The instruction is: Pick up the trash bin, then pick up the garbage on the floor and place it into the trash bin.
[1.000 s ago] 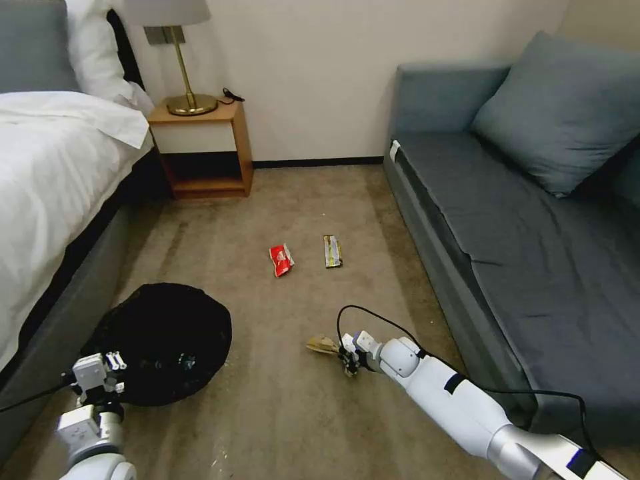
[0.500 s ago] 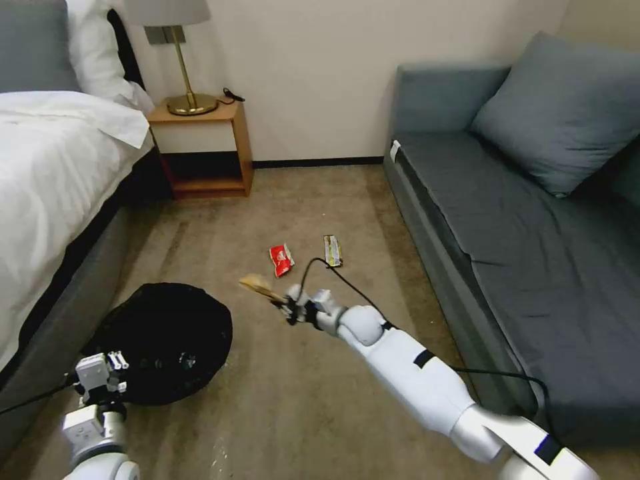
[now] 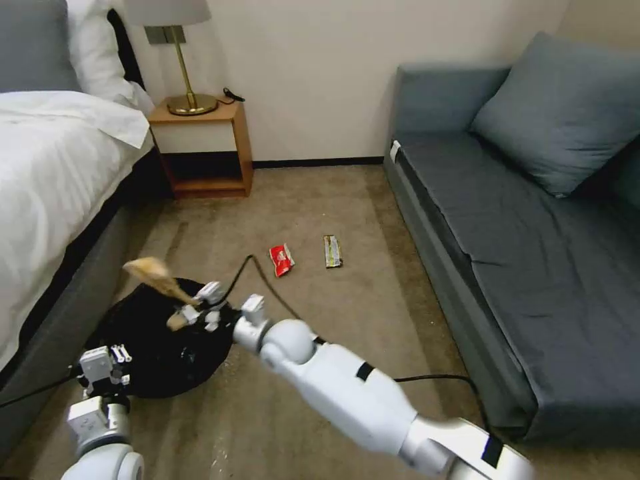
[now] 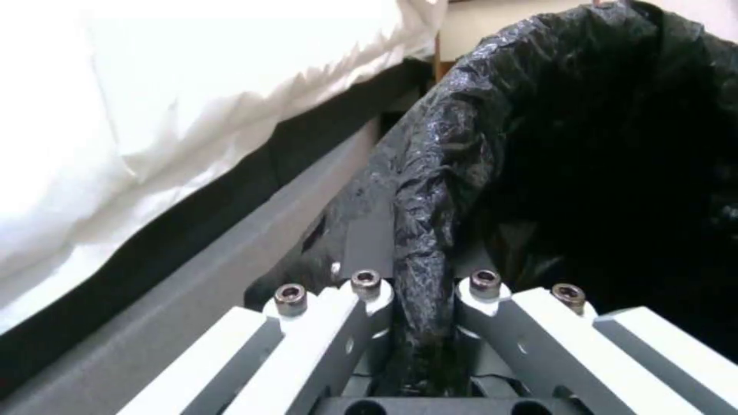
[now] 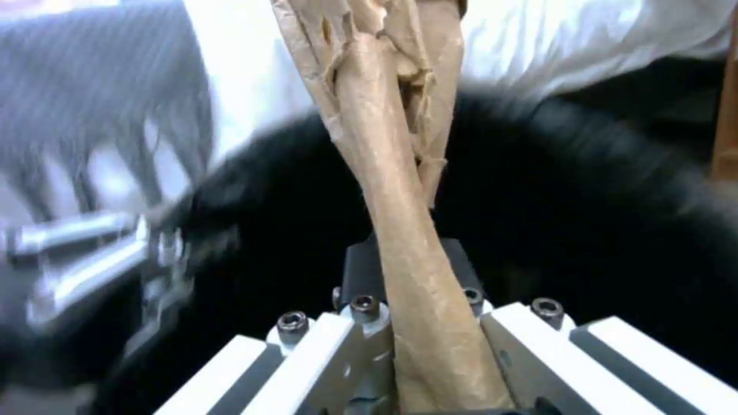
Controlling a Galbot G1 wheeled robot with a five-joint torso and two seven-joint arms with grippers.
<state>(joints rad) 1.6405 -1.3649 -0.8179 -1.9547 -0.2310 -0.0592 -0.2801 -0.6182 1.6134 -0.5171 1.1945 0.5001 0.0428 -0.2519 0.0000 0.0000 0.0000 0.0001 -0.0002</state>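
The trash bin (image 3: 160,347), lined with a crinkly black bag, is by the bed at the lower left. My left gripper (image 3: 110,359) is shut on its near rim, and the left wrist view shows the bag's edge (image 4: 430,196) pinched between the fingers (image 4: 369,300). My right gripper (image 3: 192,312) hangs over the bin's opening, shut on the crumpled brown paper (image 3: 155,275), which sticks up past the fingers (image 5: 384,173). A red snack packet (image 3: 281,259) and a yellow-green bar wrapper (image 3: 332,251) lie on the carpet farther out.
A bed with white sheets (image 3: 53,180) runs along the left. A wooden nightstand (image 3: 203,150) with a brass lamp (image 3: 190,100) stands at the back wall. A grey sofa (image 3: 520,233) lines the right. The right arm's black cable (image 3: 267,287) trails over the carpet.
My right arm has swung left from the floor near the sofa, carrying the brown paper up and over the bin. The left gripper has kept its hold on the rim.
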